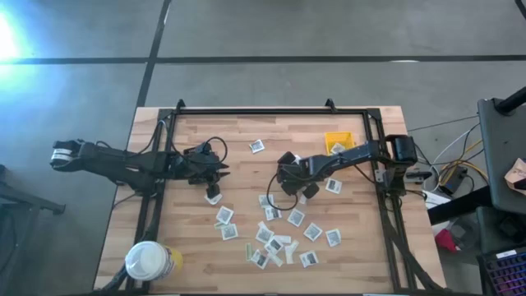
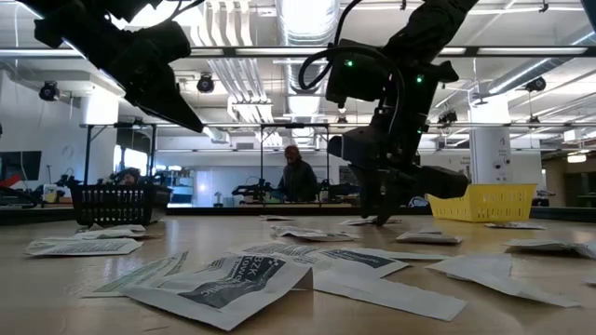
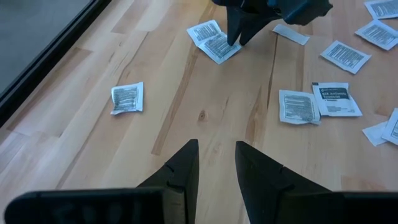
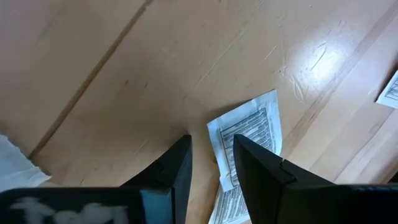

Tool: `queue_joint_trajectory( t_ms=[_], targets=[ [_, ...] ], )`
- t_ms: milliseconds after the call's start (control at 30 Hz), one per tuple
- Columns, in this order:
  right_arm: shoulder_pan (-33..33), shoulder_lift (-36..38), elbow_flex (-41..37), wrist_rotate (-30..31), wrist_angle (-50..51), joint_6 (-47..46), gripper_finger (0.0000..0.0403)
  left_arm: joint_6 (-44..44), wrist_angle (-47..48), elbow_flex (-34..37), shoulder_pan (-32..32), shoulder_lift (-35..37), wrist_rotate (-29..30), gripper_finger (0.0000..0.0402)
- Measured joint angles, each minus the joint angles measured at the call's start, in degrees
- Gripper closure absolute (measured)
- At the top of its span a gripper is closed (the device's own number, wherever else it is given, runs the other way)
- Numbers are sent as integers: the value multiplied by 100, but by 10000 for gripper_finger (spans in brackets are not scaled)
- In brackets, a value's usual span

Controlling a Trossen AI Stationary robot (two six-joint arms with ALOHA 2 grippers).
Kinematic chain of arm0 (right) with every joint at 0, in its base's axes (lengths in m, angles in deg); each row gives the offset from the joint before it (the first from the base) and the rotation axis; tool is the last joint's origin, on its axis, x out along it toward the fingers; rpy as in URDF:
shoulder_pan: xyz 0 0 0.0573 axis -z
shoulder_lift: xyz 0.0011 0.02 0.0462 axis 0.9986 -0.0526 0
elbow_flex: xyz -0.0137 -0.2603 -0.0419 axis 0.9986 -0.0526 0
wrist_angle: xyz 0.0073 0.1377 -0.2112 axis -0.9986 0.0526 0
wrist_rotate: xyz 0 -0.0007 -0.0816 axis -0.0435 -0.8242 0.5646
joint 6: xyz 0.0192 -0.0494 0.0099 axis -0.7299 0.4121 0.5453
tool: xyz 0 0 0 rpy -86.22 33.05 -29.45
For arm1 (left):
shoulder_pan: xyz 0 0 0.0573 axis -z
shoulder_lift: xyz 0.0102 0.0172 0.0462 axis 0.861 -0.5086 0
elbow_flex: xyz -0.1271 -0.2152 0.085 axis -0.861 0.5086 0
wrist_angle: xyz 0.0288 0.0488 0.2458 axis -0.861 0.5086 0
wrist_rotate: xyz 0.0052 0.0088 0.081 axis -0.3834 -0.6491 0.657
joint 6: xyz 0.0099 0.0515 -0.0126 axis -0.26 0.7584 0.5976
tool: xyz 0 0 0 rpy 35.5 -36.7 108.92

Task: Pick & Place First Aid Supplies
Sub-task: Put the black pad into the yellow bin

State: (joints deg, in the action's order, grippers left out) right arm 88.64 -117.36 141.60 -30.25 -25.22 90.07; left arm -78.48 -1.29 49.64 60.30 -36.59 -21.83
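Observation:
Several first aid packets, white squares with grey print, lie flat across the table's near middle [image 1: 271,234]; one lies apart toward the far edge [image 1: 257,145]. My right gripper [image 4: 211,140] points steeply down, open, its tips just over the wood beside a printed packet [image 4: 249,130] that overlaps a second one. In the left wrist view the right gripper [image 3: 238,38] stands over this pair [image 3: 211,38]. My left gripper [image 3: 216,144] hangs open above bare wood at the table's left middle [image 1: 220,171], with nothing between its fingers. My right gripper comes from above, tilted, with bare wood showing between its two fingers. One fingertip [image 4: 244,148] stands at the edge of the printed packet [image 4: 229,138], which lies flat on the table. I cannot tell whether it touches the packet.
A small yellow bin [image 1: 339,141] stands at the far right, and a round white-lidded yellow tub [image 1: 148,261] stands at the near left corner. A black frame rail [image 1: 271,112] runs round the table. A person [image 2: 296,177] shows in the room beyond.

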Motion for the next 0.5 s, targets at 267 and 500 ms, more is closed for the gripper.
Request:
queue_joint_trajectory(
  t_ms=[267, 500],
  targets=[
    [197, -9, 0, -111, -93, -26, 304, -4, -86, 1, 0, 0, 0, 303],
    [233, -24, -9, -103, -248, -26, 332, -11, -103, 1, 4, 0, 0, 303]
  ],
)
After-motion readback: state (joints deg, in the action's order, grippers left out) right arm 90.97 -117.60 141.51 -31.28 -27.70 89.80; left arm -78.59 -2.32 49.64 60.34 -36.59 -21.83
